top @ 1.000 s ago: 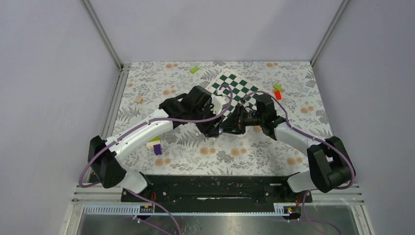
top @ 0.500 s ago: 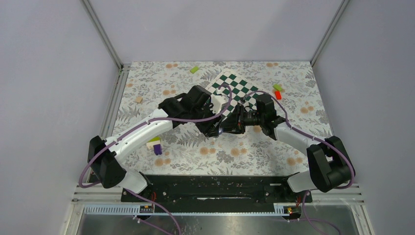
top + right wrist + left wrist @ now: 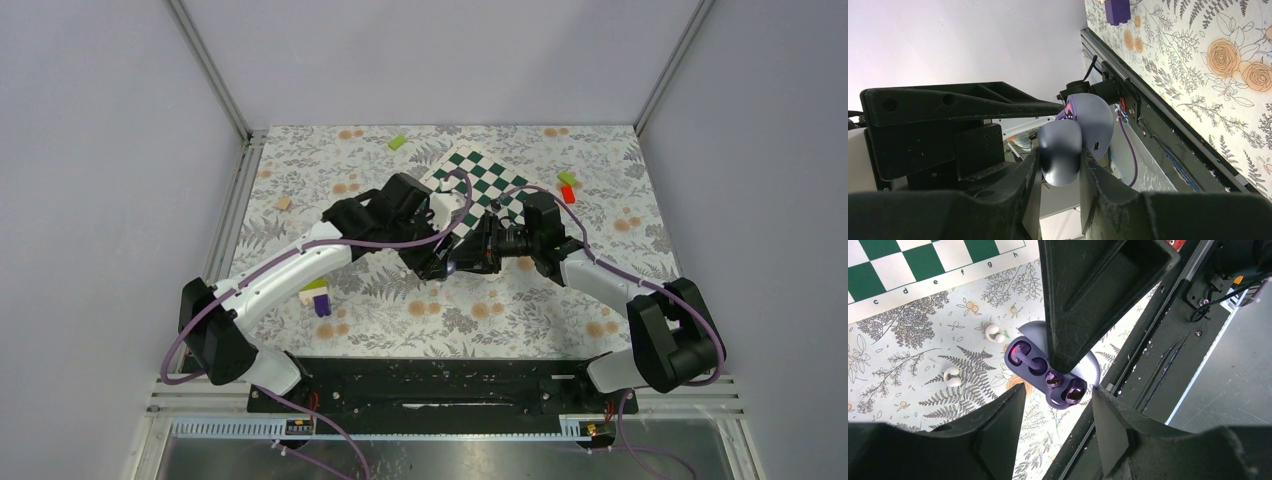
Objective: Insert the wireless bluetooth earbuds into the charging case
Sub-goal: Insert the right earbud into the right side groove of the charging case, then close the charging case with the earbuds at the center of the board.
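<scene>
far left on the floral tablecloth (image 3: 300,180): small tan block (image 3: 284,203), and nearer the arm bases a stacked green-white-purple block (image 3: 318,298). left gripper (image 3: 1057,392) is mid-table over the cloth, jaws apart, nothing between them. the two tiny glossy white plastic pieces both lie loose on the cloth, outside the case, below the lettered edge of the green-and-white chessboard (image 3: 923,265). one (image 3: 952,376) sits further left, the other (image 3: 994,333) just beside the case. small smooth pale-lavender oval plastic charging case (image 3: 1024,356) has its lid open and the purple earbuds in its wells. right gripper (image 3: 1060,167) is clamped on the case's open lid, a finger on each side; in the left wrist view one dark finger crosses the open case. far right, by the board's corner: small green block (image 3: 567,178) and small red block (image 3: 569,194), touching.
</scene>
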Robot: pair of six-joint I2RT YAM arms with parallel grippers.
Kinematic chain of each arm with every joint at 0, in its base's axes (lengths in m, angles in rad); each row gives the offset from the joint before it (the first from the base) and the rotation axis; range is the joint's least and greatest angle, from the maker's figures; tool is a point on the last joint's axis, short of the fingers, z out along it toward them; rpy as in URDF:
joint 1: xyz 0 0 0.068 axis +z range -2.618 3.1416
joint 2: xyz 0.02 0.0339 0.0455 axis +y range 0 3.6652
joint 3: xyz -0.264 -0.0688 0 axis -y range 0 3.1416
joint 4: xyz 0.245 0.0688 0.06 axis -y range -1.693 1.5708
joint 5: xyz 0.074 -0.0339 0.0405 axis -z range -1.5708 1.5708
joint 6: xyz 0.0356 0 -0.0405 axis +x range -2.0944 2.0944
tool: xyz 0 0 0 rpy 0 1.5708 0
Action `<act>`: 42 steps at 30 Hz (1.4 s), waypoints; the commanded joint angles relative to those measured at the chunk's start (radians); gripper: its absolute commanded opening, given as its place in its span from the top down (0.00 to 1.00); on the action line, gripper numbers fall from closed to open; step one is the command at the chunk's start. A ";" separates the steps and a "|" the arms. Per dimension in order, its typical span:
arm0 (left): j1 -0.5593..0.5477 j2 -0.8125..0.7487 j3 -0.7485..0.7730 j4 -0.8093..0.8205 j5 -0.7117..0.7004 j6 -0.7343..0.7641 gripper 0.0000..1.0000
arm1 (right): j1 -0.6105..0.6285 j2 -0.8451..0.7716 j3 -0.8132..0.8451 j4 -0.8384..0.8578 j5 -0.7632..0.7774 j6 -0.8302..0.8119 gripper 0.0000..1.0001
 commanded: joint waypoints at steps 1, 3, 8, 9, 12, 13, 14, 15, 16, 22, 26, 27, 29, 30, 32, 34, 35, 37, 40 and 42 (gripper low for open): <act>0.005 -0.051 0.052 0.057 0.047 -0.031 0.47 | 0.001 -0.005 0.035 0.012 -0.028 -0.020 1.00; 0.006 -0.055 0.053 0.059 0.046 -0.033 0.47 | 0.001 -0.007 0.035 0.011 -0.029 -0.023 1.00; 0.008 -0.071 0.055 0.059 0.038 -0.033 0.45 | 0.000 -0.009 0.035 0.007 -0.029 -0.025 1.00; 0.009 -0.074 0.055 0.058 0.035 -0.035 0.44 | 0.001 -0.009 0.035 0.006 -0.029 -0.026 1.00; 0.009 -0.085 0.060 0.052 0.028 -0.044 0.41 | 0.001 -0.013 0.036 -0.006 -0.026 -0.037 1.00; 0.010 -0.089 0.066 0.044 0.025 -0.050 0.41 | 0.001 -0.015 0.037 -0.016 -0.025 -0.049 1.00; 0.009 -0.094 0.073 0.033 0.022 -0.057 0.40 | 0.001 -0.019 0.039 -0.027 -0.021 -0.058 1.00; 0.010 -0.100 0.081 0.023 0.016 -0.068 0.40 | 0.001 -0.020 0.040 -0.038 -0.017 -0.069 1.00; 0.011 -0.109 0.089 0.013 0.013 -0.083 0.39 | 0.001 -0.024 0.041 -0.052 -0.014 -0.082 1.00; 0.058 -0.194 0.047 0.030 -0.005 -0.270 0.33 | 0.001 -0.050 0.043 -0.126 0.009 -0.150 1.00; 0.141 -0.236 -0.061 0.117 -0.030 -0.546 0.34 | 0.001 -0.070 0.040 -0.159 0.029 -0.191 1.00; 0.155 -0.250 -0.105 0.162 -0.009 -0.611 0.35 | 0.001 -0.074 0.039 -0.159 0.033 -0.200 1.00; 0.166 -0.276 -0.194 0.233 -0.003 -0.757 0.37 | 0.001 -0.080 0.031 -0.144 0.035 -0.217 1.00; 0.169 -0.290 -0.235 0.278 0.015 -0.814 0.37 | 0.001 -0.081 0.024 -0.132 0.036 -0.218 1.00; 0.168 -0.311 -0.325 0.362 0.035 -0.938 0.37 | 0.001 -0.084 0.012 -0.112 0.038 -0.217 1.00; 0.171 -0.328 -0.398 0.444 0.053 -1.010 0.35 | 0.000 -0.079 0.009 -0.104 0.036 -0.214 1.00; 0.172 -0.334 -0.425 0.478 0.063 -1.034 0.34 | 0.001 -0.078 0.007 -0.101 0.035 -0.212 1.00; 0.172 -0.349 -0.477 0.545 0.081 -1.075 0.31 | 0.001 -0.081 0.007 -0.101 0.037 -0.211 1.00; 0.173 -0.355 -0.503 0.584 0.088 -1.100 0.29 | 0.001 -0.085 0.006 -0.106 0.040 -0.210 1.00; 0.174 -0.351 -0.510 0.595 0.097 -1.110 0.29 | 0.001 -0.082 0.004 -0.107 0.040 -0.208 1.00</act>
